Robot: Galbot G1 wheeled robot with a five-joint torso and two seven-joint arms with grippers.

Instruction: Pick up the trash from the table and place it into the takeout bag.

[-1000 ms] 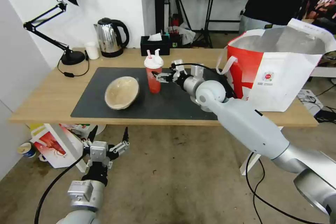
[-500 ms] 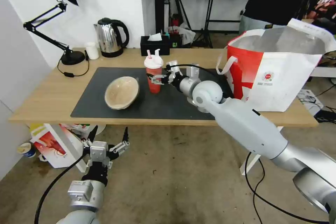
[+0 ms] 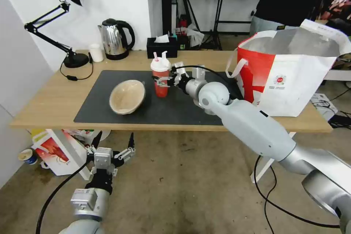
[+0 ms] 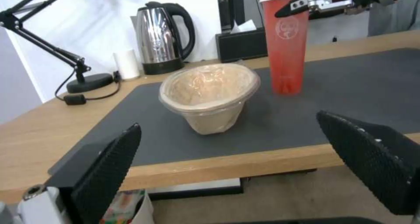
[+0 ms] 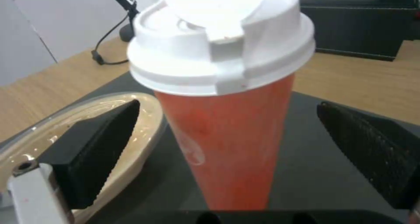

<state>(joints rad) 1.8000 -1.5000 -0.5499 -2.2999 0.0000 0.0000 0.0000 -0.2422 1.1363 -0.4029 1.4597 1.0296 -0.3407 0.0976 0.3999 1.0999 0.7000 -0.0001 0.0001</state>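
Table [image 3: 47,106]: long light-wood top, dark grey mat [image 3: 109,111] across its middle. White wall behind; bare concrete floor [image 3: 182,182] below.

Red drink cup [image 3: 161,80], white lid and straws, stands upright on the mat, centre of the head view. Beige paper bowl [image 3: 127,96] stands upright on the mat just beside it at 9 o'clock, near but apart.

Right gripper [image 3: 161,80] is at the cup from 3 o'clock, arm stretched over the mat. Jaws open, one finger each side of the cup's upper body; the right wrist view shows gaps between the pads and the cup wall.

Takeout bag [image 3: 292,84] stands open on the table's right end at 3 o'clock, red side panel facing the cup, foil lining visible.

Back edge, 10 to 12 o'clock: black desk lamp [image 3: 65,25], small white cup [image 3: 96,52], steel kettle [image 3: 115,39], black tissue box [image 3: 161,46].

Left gripper [image 3: 109,150] hangs low at 7 o'clock, below the table's front edge, jaws spread wide, empty. Red-and-white carton [image 3: 56,151] on the floor nearby.
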